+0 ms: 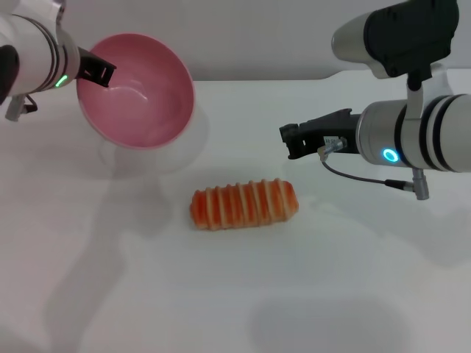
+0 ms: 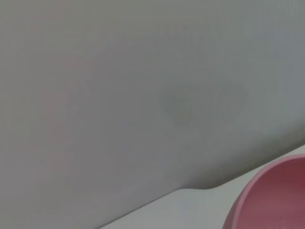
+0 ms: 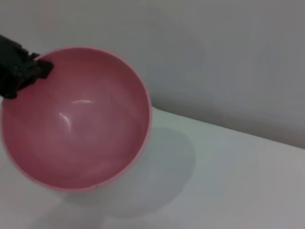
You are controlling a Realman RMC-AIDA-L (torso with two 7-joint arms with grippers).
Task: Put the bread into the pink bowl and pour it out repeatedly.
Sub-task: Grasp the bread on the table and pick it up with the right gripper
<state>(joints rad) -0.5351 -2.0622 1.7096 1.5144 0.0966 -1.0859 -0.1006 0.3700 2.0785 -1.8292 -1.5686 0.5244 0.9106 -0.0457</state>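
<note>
The pink bowl [image 1: 140,95] is held tilted above the white table at the far left, its opening facing the right and front, and it is empty. My left gripper [image 1: 99,71] is shut on its rim. The bowl also shows in the right wrist view [image 3: 76,119] with the left gripper [image 3: 28,71] on its rim, and its edge shows in the left wrist view [image 2: 276,200]. The bread [image 1: 244,204] lies on its side on the table in the middle, striped side up. My right gripper [image 1: 288,141] is shut and empty, above the table just right of and behind the bread.
The white table [image 1: 221,294] stretches around the bread. A grey wall [image 1: 257,37] stands behind the table's far edge. A cable hangs under my right wrist [image 1: 353,175].
</note>
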